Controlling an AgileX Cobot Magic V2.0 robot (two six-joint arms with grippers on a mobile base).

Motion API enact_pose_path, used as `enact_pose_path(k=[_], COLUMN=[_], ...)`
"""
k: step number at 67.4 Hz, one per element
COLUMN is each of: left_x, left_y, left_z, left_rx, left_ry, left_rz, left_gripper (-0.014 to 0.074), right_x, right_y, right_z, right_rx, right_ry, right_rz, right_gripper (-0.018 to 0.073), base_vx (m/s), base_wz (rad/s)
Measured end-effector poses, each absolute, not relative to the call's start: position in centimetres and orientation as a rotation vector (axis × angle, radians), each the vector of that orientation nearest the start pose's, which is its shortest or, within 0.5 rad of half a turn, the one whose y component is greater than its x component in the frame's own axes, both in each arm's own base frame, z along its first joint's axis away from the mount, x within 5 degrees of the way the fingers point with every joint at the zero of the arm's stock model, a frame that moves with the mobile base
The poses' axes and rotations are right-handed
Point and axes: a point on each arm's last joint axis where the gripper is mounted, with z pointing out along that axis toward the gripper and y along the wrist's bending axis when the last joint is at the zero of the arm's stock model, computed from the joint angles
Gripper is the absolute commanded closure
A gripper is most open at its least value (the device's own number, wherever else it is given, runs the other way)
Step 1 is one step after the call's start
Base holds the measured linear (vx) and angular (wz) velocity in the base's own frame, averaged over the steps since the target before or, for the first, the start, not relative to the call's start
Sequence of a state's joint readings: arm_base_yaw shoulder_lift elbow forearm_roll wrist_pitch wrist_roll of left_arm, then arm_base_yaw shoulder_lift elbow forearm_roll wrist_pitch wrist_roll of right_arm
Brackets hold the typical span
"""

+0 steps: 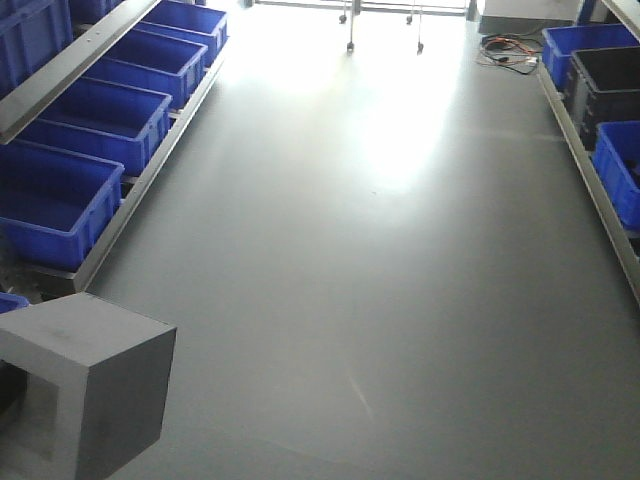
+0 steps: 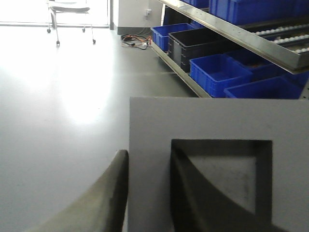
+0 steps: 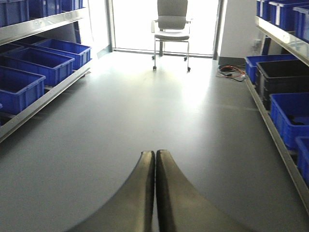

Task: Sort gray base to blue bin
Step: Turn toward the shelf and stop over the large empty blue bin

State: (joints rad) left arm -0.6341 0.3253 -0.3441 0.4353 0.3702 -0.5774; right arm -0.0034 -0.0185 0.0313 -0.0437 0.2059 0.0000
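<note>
The gray base [image 1: 90, 395] hangs at the bottom left of the front view, above the floor. In the left wrist view the gray base [image 2: 149, 125] fills the lower right, its square recessed window facing the camera. My left gripper [image 2: 149, 154] is shut on its wall, one finger [image 2: 108, 193] outside and the other [image 2: 193, 193] inside the window. Several blue bins line the left rack, the nearest blue bin [image 1: 50, 200] just beyond the block. My right gripper [image 3: 155, 153] is shut and empty above the floor.
Racks with more blue bins [image 3: 292, 116] and a black bin [image 3: 285, 75] run along the right side. An office chair [image 3: 171, 24] and loose cables [image 3: 231, 73] stand at the far end by the bright window. Gray floor [image 1: 380, 280] lies between the racks.
</note>
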Motion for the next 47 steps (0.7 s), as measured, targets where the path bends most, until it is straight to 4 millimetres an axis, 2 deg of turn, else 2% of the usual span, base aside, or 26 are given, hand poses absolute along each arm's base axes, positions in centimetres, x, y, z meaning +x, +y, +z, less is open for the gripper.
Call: enact_pose_path(k=[18,47], left_x=[7.21,7.21], left_y=[-3.58,-3.58], left_z=[27.74,27.74], left_rx=[0.312,0.312], left_ry=[1.795,1.795], left_rz=[-0.433,-0.433], left_gripper=[0.0603,0.0603], right_x=[5.55,5.55], right_y=[-0.1,-0.1], right_z=[18.5,18.5], right_rx=[-0.027,-0.027], right_ry=[1.702,1.702], right_rz=[-0.042,-0.042], right_gripper=[0.0564,0.0564], base_vx=[0.36,0.29], base_wz=[0.65,0.99])
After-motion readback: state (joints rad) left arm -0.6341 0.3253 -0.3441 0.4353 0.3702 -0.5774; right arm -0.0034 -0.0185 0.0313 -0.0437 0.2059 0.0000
